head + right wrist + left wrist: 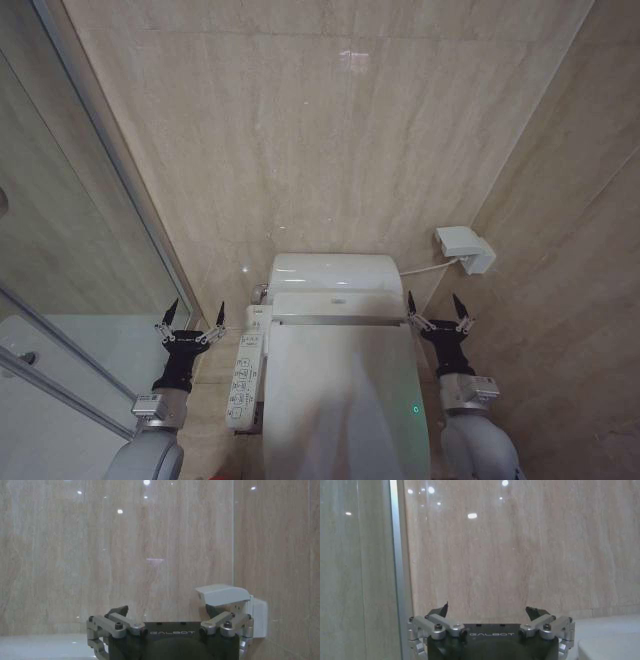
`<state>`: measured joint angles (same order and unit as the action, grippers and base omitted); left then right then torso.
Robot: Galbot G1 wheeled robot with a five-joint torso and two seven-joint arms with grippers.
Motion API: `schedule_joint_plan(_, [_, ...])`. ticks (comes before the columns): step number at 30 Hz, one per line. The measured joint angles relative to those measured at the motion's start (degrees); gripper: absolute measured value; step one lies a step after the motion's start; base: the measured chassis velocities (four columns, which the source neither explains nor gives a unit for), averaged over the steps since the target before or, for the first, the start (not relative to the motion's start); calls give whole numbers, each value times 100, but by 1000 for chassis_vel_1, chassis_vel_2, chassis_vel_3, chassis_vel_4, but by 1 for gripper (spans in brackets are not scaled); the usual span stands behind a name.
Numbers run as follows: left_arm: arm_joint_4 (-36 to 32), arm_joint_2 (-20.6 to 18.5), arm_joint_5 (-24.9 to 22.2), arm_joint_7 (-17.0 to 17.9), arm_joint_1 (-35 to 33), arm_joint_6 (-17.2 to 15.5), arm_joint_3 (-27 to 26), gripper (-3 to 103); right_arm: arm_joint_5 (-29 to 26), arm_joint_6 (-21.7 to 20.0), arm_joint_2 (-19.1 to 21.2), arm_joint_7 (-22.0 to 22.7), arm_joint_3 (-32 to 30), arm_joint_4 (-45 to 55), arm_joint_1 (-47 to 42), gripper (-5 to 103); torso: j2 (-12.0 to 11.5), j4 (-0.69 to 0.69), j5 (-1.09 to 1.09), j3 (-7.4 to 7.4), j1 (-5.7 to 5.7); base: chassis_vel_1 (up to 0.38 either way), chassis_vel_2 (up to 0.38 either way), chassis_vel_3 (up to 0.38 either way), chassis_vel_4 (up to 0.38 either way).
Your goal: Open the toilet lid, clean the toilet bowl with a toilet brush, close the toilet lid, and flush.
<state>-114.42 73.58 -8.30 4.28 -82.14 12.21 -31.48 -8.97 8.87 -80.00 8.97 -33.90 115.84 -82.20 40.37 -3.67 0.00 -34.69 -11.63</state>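
**Lid down, both grippers spread and empty**

We see the toilet lid [340,400] closed flat over the seat, centred low in the head view, running from the hinge line at the tank cover [335,272] down toward us. The bowl is hidden under it. No brush anywhere we can make out.

Handling, our read: the lid is a big glossy plastic shell, so light, fairly stiff, a bit flexy at the front lip, and slick. A pinch on the smooth top face will likely slide off. Best bet is to hook or pinch the thin front or side rim, away from the hinge, and swing it up. It pivots at the back, so the lift needs an arc, not a straight pull. Let it go early and it could slam.

Left gripper [191,317] hovers just left of the toilet, to the left of the control panel [246,378], near the glass partition [60,250]. Fingers splayed wide, nothing between them, touching nothing. The left wrist view confirms it: fingertips [443,608] well apart against bare wall tile.

Right gripper [436,311] sits beside the lid's right rear corner, below the wall socket box [465,248]. Also wide open, empty, clear of the lid. In the right wrist view the socket box [232,605] sits just beyond one fingertip; we can't tell if they touch.
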Motion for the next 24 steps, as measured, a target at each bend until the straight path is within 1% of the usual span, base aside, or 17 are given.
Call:
schedule_joint_plan(15, [6, -3, 4, -1, 2, 6, 1, 100, 0, 0, 0, 0, 0, 0, 1, 100, -1, 0, 0, -1, -2, 11, -10, -14, 10])
schedule_joint_plan(20, [7, -3, 4, 0, 2, 6, 1, 100, 0, 0, 0, 0, 0, 0, 1, 100, -1, 0, 0, 0, -1, 134, -139, -129, 134])
schedule_joint_plan(24, [7, -3, 4, -1, 2, 6, 2, 100, 0, 0, 0, 0, 0, 0, 1, 100, -1, -1, 0, 0, -1, 194, -222, -183, 209])
